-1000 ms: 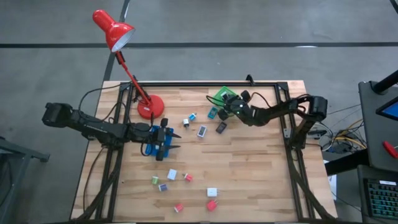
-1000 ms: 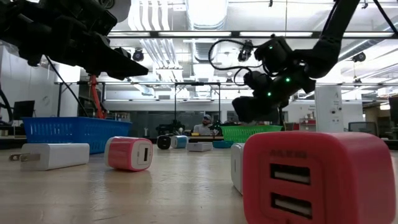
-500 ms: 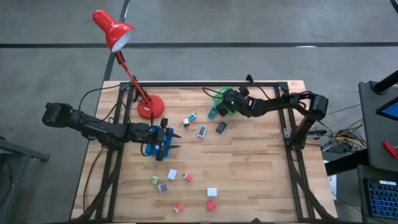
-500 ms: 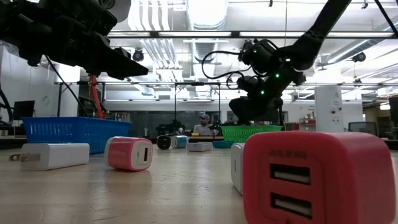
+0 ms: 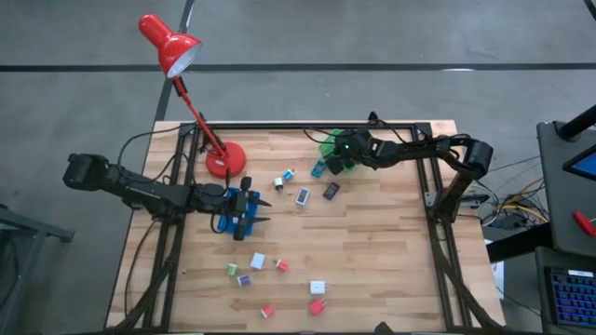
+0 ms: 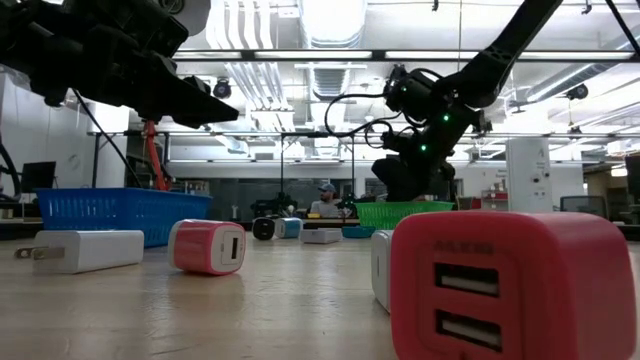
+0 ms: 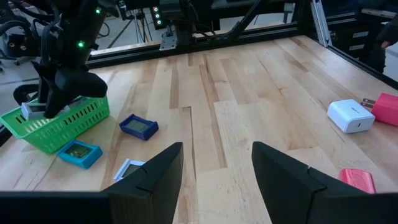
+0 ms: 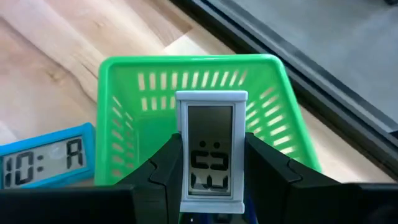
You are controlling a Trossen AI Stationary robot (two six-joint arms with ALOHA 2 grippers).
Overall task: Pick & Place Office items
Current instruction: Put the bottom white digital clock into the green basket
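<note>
A: Where's your right gripper (image 8: 208,186)?

B: Over the green basket (image 8: 124,112) at the table's far edge, pinching a small grey-framed clock (image 8: 210,155) upright between its fingers. A teal clock (image 8: 46,155) lies on the table just beside the basket.

A: And your left gripper (image 7: 214,171)?

B: Above the blue tray (image 5: 226,212), fingers apart, nothing between them. Most of the chargers (image 5: 318,288) sit scattered on the near half of the table.

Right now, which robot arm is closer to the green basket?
The right one. The right gripper is just above the green basket, holding a little grey clock. The left gripper is far across the table, over the blue tray.
</note>
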